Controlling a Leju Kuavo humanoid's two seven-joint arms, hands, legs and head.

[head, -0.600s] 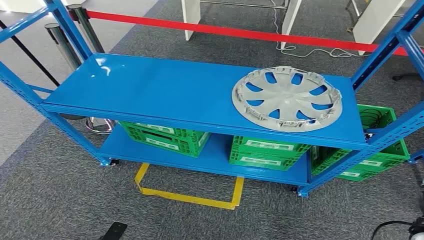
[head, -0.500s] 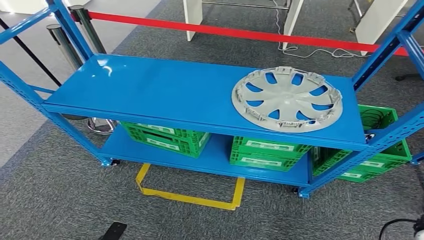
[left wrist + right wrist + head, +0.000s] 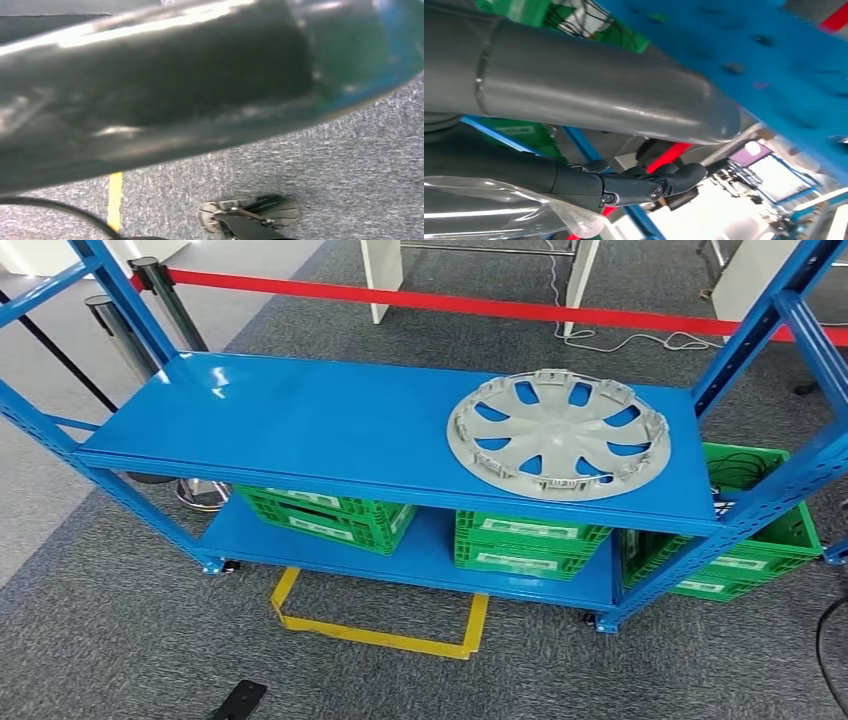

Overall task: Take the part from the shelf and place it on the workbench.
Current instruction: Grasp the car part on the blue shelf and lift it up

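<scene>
Two hands hold nothing yet: my right hand (image 3: 624, 185) has dark fingers (image 3: 674, 177) stretched out and empty, but for my left hand I cannot tell. The part (image 3: 558, 434), a grey wheel cover, lies flat on the blue shelf (image 3: 300, 425) near its right end, easy to reach from above.

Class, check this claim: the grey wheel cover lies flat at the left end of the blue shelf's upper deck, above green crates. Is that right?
Not quite. The head view shows the grey wheel cover at the right end of the blue shelf's upper deck. It does lie flat, above green crates.
</scene>
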